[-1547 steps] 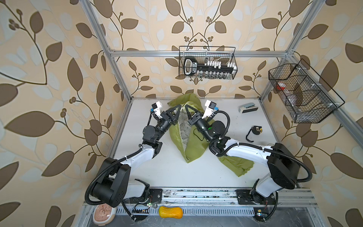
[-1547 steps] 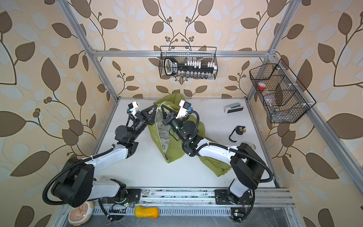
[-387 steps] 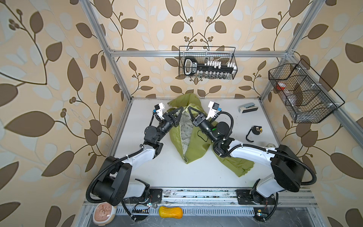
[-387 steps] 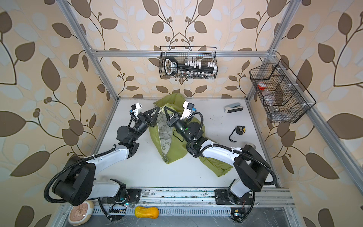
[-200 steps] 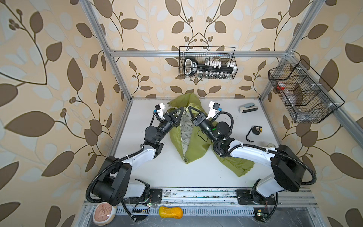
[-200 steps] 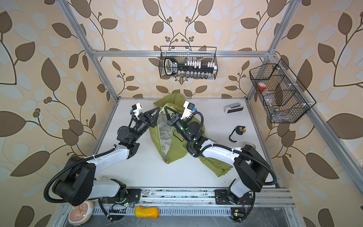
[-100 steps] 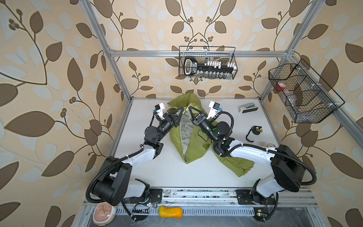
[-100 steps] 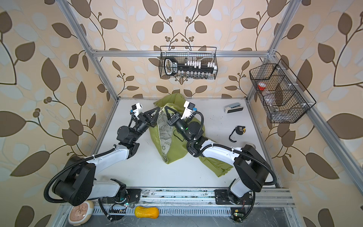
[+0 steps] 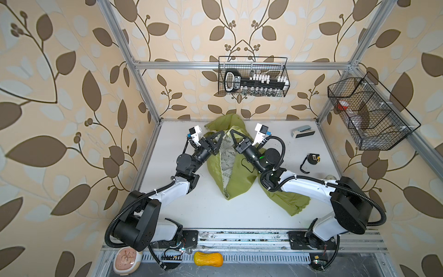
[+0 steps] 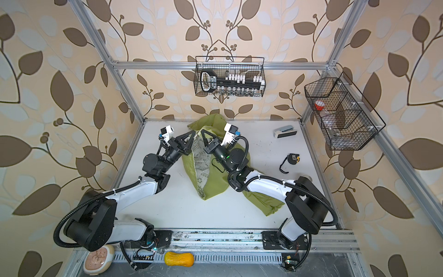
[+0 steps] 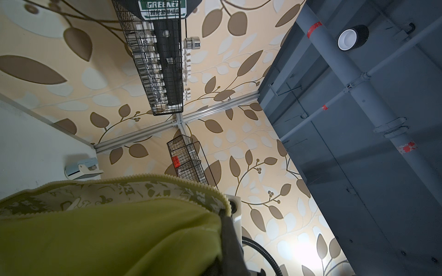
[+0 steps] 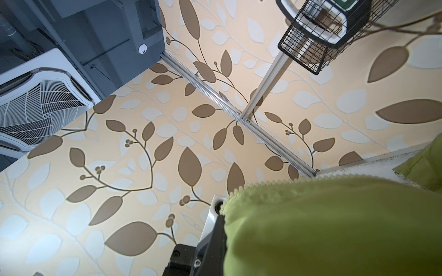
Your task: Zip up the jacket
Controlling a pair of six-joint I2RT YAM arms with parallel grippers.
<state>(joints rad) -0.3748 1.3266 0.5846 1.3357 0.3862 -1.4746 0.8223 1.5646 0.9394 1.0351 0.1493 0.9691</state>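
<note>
Clutter on the front rail (image 9: pixel 239 236), left end: round beige disc (image 9: pixel 126 261), then a yellow squash-shaped thing (image 9: pixel 208 259), both off the white table (image 9: pixel 191 211). My left gripper (image 9: pixel 222 134) is raised near the back of the table, jaws clamped together on the jacket's left front edge. The jacket (image 9: pixel 239 177) sits mid-table, olive green. Its front is unzipped in a long V with the printed white lining showing between the two edges, and its low point rests on the table. More green fabric is bunched by the back wall behind my grippers. My right gripper (image 9: pixel 233 134), just beside the left, is pinched shut on the opposite edge. My right arm lies across the jacket's right side, and a sleeve spills out beneath it toward the front right. In the left wrist view the zipper teeth (image 11: pixel 167 177) and lining run up to my finger (image 11: pixel 230 239). In the right wrist view green fabric (image 12: pixel 334 227) hides my fingertips.

A wire basket (image 9: pixel 253 76) holding a socket set hangs on the back wall above. Right of the jacket, well apart from it: grey stapler-like device (image 9: pixel 303 131), black tape measure (image 9: pixel 311 159). A side basket (image 9: pixel 369 115) hangs on the right wall.
</note>
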